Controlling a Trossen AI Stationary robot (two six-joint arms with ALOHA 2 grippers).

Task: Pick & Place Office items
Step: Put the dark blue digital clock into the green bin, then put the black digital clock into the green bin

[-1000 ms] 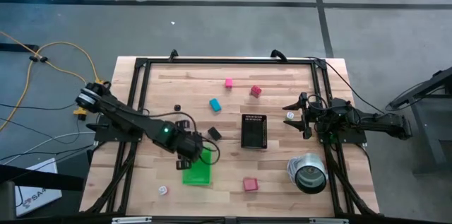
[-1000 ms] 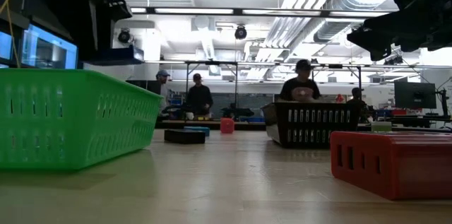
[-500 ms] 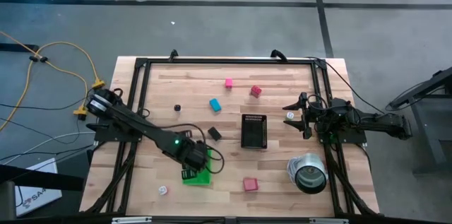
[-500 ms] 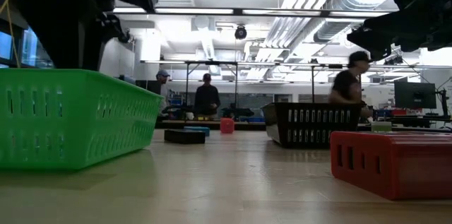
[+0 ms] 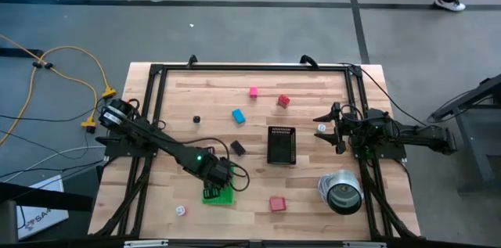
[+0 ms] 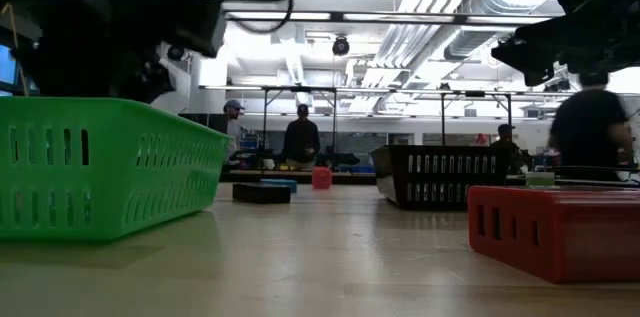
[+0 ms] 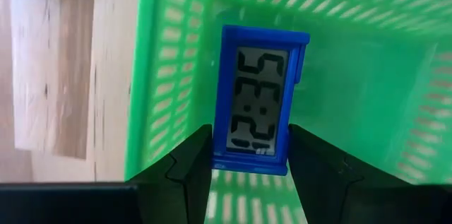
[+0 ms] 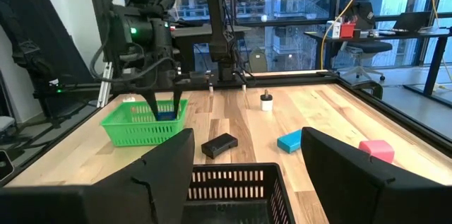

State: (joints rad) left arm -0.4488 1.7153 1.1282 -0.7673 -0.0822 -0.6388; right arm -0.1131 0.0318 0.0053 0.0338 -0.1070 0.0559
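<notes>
I had the left tool down inside the green tray, its two fingers closed on the lower end of a dark blue clock block with the digits facing the wrist camera. The block stood between the fingers, touching both, over the tray's solid floor and near one of its side walls.

From above, that tool sat over the green tray, which lay toward the front of the bench. The black tray was to the green tray's right, a black block lay between them, and a light blue block lay farther back.

The right tool waited beyond the black tray, well apart from the green one, its fingers spread wide and holding nothing.
</notes>
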